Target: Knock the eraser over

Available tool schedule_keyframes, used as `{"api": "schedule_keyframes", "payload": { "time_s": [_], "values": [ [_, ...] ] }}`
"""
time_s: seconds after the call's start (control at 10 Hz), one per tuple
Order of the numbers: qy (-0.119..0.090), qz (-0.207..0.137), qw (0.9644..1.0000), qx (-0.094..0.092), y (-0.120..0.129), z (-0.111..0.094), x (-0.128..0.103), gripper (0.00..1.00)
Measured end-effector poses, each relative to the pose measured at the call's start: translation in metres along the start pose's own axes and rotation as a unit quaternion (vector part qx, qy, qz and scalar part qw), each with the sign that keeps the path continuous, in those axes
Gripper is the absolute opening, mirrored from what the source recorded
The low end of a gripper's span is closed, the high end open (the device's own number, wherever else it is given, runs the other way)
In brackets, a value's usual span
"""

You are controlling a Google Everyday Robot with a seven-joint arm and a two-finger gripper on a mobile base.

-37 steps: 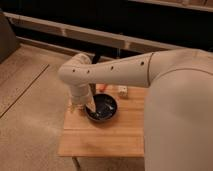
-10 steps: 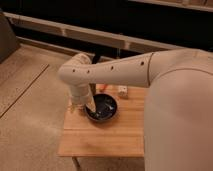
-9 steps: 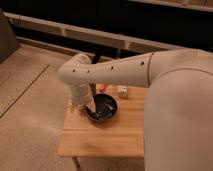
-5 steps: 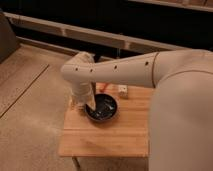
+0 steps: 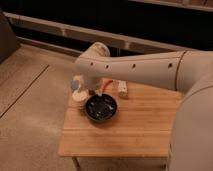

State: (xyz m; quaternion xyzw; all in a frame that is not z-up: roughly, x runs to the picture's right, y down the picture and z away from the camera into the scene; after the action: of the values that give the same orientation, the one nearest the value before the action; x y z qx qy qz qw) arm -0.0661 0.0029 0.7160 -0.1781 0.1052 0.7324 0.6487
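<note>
The eraser [image 5: 122, 88] is a small white block standing upright near the back edge of the wooden table [image 5: 130, 132]. My white arm reaches in from the right and bends down at the table's back-left corner. The gripper [image 5: 80, 94] hangs high there, just behind a dark bowl [image 5: 101, 107]. It is well to the left of the eraser and apart from it. The arm hides part of the gripper.
The dark bowl holds something dark inside. A small orange object [image 5: 105, 85] shows just behind the bowl, under the arm. A bluish piece [image 5: 76, 82] sits by the gripper. Bare floor lies left of the table, and dark shelving runs along the back.
My arm has lifted and swung a little to the right. The eraser still stands where it was, and the bowl has not moved.
</note>
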Motion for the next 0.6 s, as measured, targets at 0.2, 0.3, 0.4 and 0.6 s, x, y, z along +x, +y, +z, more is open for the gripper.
{"api": "schedule_keyframes", "payload": {
  "time_s": [0.2,0.3,0.4,0.6],
  "values": [
    [-0.017,0.008,0.9998,0.01,-0.016,0.0,-0.012,0.65],
    [-0.017,0.009,0.9998,0.01,-0.015,0.0,-0.012,0.65],
    [-0.017,0.007,0.9998,0.009,-0.013,0.0,-0.012,0.65],
    [-0.016,0.006,0.9998,0.008,-0.013,0.0,-0.011,0.65]
  ]
}}
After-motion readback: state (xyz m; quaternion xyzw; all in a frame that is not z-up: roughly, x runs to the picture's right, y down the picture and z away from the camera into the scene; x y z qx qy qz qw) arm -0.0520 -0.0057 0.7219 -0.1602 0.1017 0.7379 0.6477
